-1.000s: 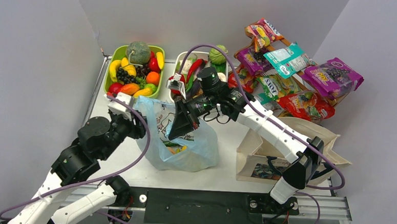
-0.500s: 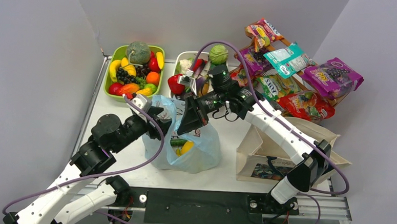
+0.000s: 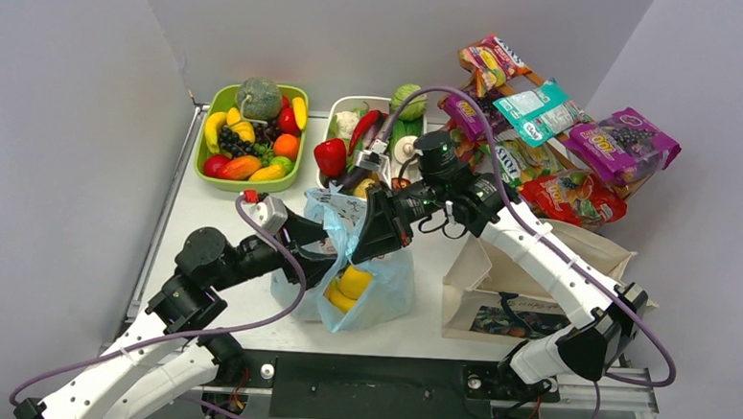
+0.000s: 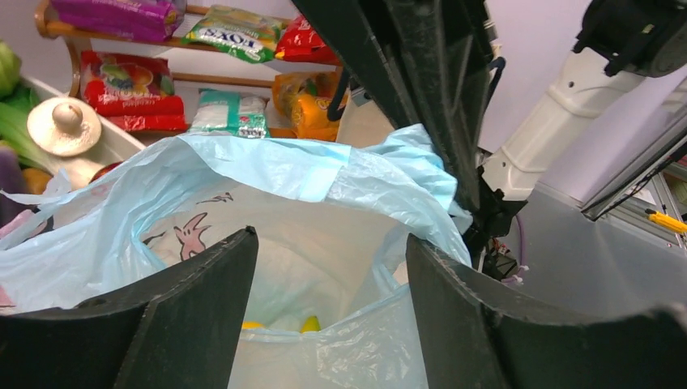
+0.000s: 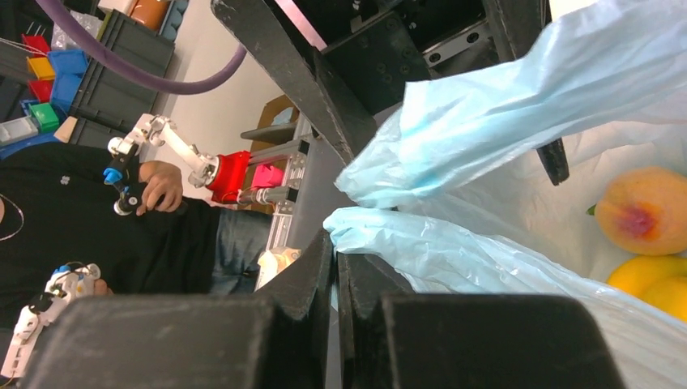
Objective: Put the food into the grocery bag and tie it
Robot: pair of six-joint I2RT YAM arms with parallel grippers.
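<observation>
The light-blue grocery bag (image 3: 383, 282) stands mid-table with its mouth open. Yellow food (image 3: 349, 285) lies inside it. My right gripper (image 3: 374, 240) is shut on the bag's far rim and holds it up. In the right wrist view the pinched blue edge (image 5: 381, 231) comes out of the shut gripper (image 5: 334, 243), with a peach (image 5: 644, 211) and yellow fruit (image 5: 648, 279) in the bag. My left gripper (image 3: 332, 257) is open at the bag's near left rim. In the left wrist view the fingers (image 4: 202, 316) straddle the near rim (image 4: 340, 348), with yellow food (image 4: 312, 324) deep inside.
A green bin (image 3: 218, 101) of toy fruit and a white tray (image 3: 340, 104) of vegetables stand at the back. Snack packets (image 3: 544, 132) lie on a rack at the back right. A beige tote (image 3: 537, 276) stands right of the bag.
My left gripper has moved right to the bag's mouth and opened wider. The right gripper has shifted right with the rim, the bag staying about where it was; yellow fruit still shows inside.
</observation>
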